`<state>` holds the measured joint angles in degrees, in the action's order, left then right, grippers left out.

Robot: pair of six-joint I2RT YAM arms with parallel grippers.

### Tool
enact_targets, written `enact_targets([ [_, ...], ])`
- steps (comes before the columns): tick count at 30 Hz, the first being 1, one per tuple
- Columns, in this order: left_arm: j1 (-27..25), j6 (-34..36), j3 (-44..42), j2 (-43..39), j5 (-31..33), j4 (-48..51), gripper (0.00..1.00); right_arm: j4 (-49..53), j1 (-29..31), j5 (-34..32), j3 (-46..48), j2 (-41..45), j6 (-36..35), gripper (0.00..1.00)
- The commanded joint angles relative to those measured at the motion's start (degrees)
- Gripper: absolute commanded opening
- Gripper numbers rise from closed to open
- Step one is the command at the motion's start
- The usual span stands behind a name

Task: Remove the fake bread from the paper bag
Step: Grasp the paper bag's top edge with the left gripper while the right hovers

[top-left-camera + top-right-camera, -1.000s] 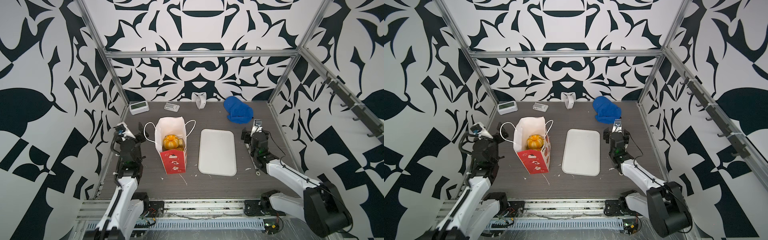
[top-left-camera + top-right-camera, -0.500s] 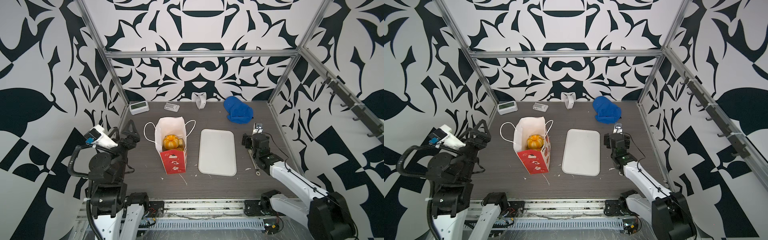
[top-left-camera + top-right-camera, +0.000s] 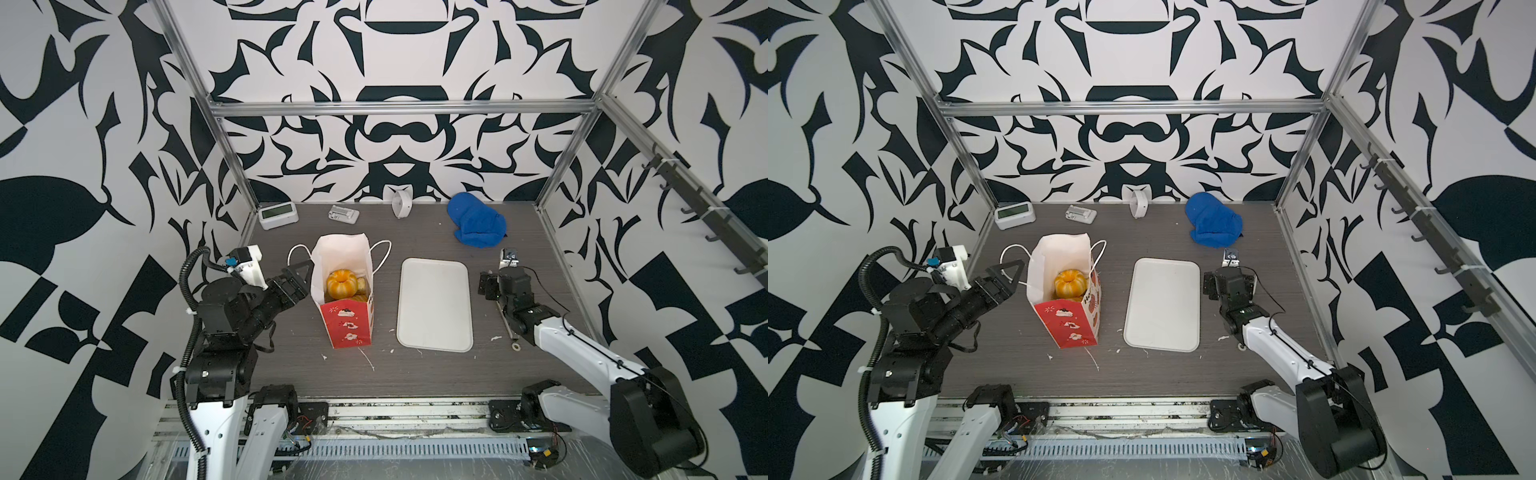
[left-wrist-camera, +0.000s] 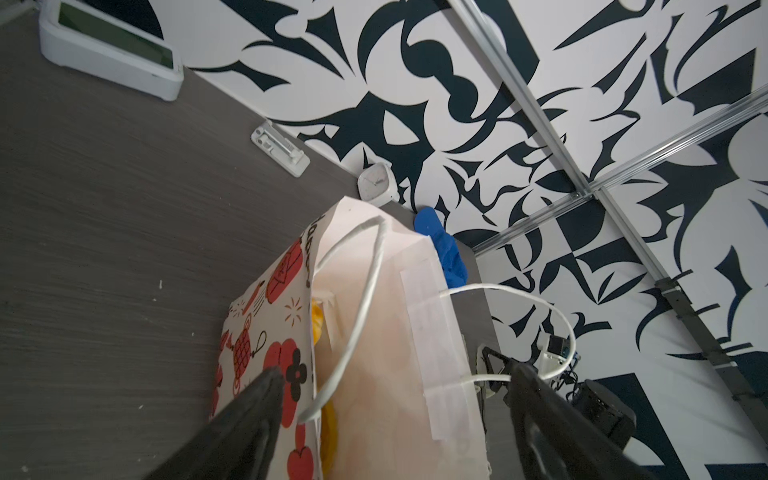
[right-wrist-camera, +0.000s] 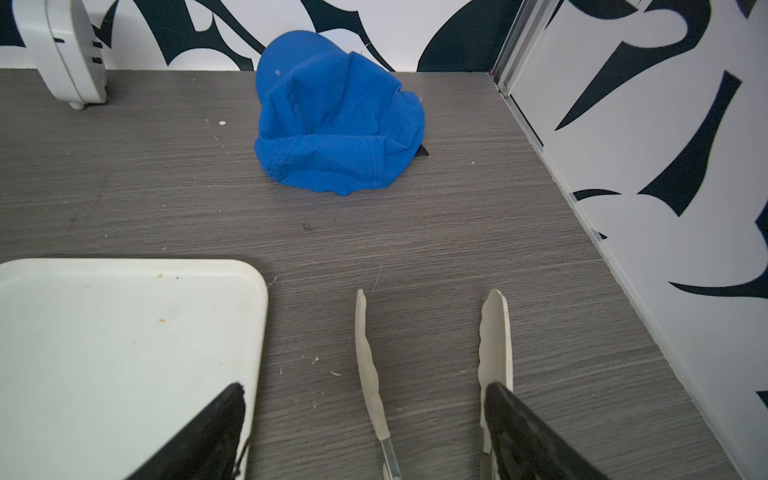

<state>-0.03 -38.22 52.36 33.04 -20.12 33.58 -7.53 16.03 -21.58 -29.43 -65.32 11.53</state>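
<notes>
The paper bag stands upright left of the middle, red below and white above, with its mouth open. One orange ring of fake bread shows inside, on top of more pastry. My left gripper is open, raised beside the bag's left wall. In the left wrist view the bag fills the gap of my left gripper, with a yellow sliver of bread showing. My right gripper is open, low over the table right of the tray.
A flat white tray lies right of the bag. Cream-tipped tongs lie on the table under my right gripper. Along the back stand a blue cap, a white clock, a small white device and a display unit.
My left arm has risen from low at the left edge and swung its gripper toward the bag's left side. The right arm has barely moved.
</notes>
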Motion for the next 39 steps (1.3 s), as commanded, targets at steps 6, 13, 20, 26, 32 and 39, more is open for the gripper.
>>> enact_targets([
  [6, -0.1, 0.9, -4.8, 1.4, 1.0, 1.8, 0.80, -2.0, 0.4, 1.1, -2.0, -1.6, 1.9, 0.92],
  [13, -0.6, 0.9, -5.3, 3.8, 0.3, -0.3, 0.77, -2.3, 0.4, 1.5, -1.9, -3.0, 2.2, 0.92],
  [20, -6.1, 1.1, -6.5, 7.1, 5.5, -3.0, 0.72, -2.4, 0.4, 1.5, -2.0, -3.5, 2.3, 0.91],
  [26, -11.6, 2.0, -5.7, 9.8, 15.9, -3.0, 0.53, -2.0, 0.4, 1.4, -1.9, -3.3, 2.3, 0.92],
  [32, -13.7, 1.6, -4.9, 10.3, 21.4, -4.5, 0.29, -2.0, 0.4, 1.4, -1.9, -3.3, 2.2, 0.92],
  [39, -13.9, 1.8, -3.6, 11.2, 22.5, -6.2, 0.00, -2.0, 0.4, 1.8, -2.2, -3.6, 2.1, 0.92],
])
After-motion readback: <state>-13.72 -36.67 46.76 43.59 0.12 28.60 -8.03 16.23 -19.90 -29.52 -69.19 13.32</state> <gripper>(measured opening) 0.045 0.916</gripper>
